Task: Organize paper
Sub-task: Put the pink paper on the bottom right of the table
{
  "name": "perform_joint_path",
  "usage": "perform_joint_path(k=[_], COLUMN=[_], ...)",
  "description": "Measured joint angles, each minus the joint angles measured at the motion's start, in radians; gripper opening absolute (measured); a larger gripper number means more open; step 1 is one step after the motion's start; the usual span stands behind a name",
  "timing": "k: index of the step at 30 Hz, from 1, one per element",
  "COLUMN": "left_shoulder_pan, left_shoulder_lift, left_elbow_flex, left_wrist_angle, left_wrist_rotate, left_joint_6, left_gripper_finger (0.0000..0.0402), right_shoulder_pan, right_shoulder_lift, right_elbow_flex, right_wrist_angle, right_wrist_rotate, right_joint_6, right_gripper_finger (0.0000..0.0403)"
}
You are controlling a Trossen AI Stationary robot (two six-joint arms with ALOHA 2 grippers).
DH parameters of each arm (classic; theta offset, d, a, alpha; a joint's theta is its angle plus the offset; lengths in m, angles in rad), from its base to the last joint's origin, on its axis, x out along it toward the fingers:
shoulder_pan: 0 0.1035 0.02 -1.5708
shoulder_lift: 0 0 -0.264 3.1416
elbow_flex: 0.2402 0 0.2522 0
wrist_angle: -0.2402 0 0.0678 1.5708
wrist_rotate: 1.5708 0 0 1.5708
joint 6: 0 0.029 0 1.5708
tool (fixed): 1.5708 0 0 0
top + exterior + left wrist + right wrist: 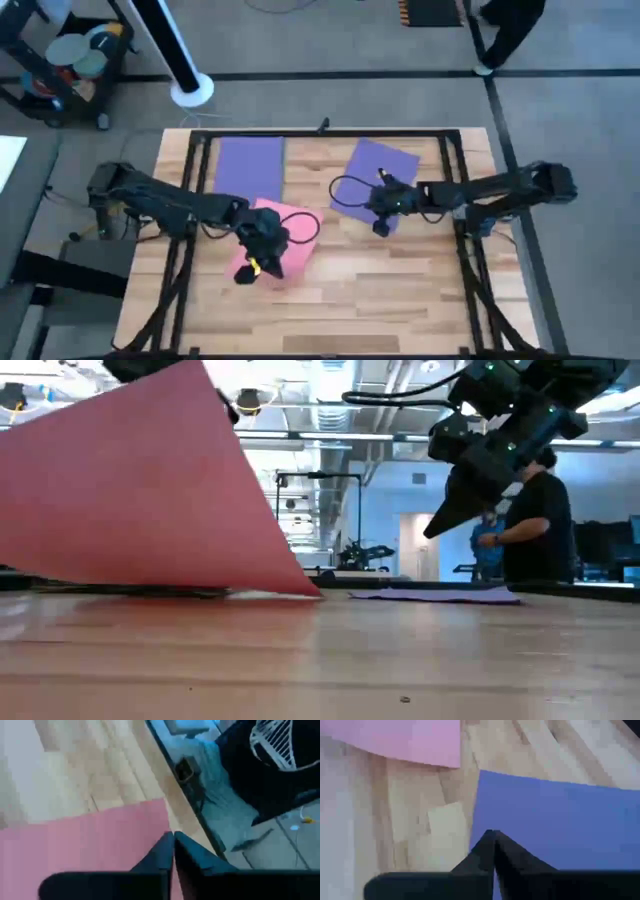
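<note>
Pink sheet (140, 490): nearest the low camera, one edge raised off the table (400, 290), the far edge resting on the wood; it fills the left of that view.
Left gripper (262, 262): over the pink sheet's near corner; in its wrist view the two fingers meet at the tips with the pink edge running in between them, so the sheet appears pinched. Whether the fingers are beginning to part cannot be told.
Right gripper (382, 222): fingers pressed together, holding nothing visible, poised above the near edge of the tilted purple sheet (375, 180), which lies flat under and beyond it.
Second purple sheet (250, 168): flat and square to the table edge, beyond the left gripper, just past the pink sheet.
Step in hand: judged to be the carrying of the pink sheet toward a stack or row.
Next move: probably calls for lowering the pink sheet flat and aligned with the straight purple one before release; the tilted purple sheet looks not yet squared.
Person (530, 510): standing in the room beyond the table.
</note>
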Motion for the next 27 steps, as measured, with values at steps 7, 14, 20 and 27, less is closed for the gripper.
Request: perform_joint_path(k=[7,14,20,27], left_shoulder_pan=[0.0,0.006,0.026,0.058], left_shoulder_lift=[0.0,0.089,0.284,0.429], left_elbow_flex=[0.033,0.027,0.026,0.028], left_wrist_angle=[-0.03,-0.255,-0.209,-0.071], left_wrist_rotate=[-0.005,-0.307,-0.349,-0.276], left_joint_6=[0.012,0.073,0.153,0.192], left_gripper_finger=[0.0054,0.001,0.0002,0.0001], right_shoulder_pan=[0.0,0.001,0.001,0.007], right_shoulder_lift=[0.0,0.0,0.0,0.0], right_elbow_flex=[0.0,0.0,0.0,0.0], right_wrist_angle=[-0.006,-0.006,-0.003,-0.009], right_wrist_rotate=[0.0,0.0,0.001,0.013], right_joint_6=[-0.005,-0.027,-0.029,-0.02], right_gripper_finger=[0.0,0.0,0.0,0.0])
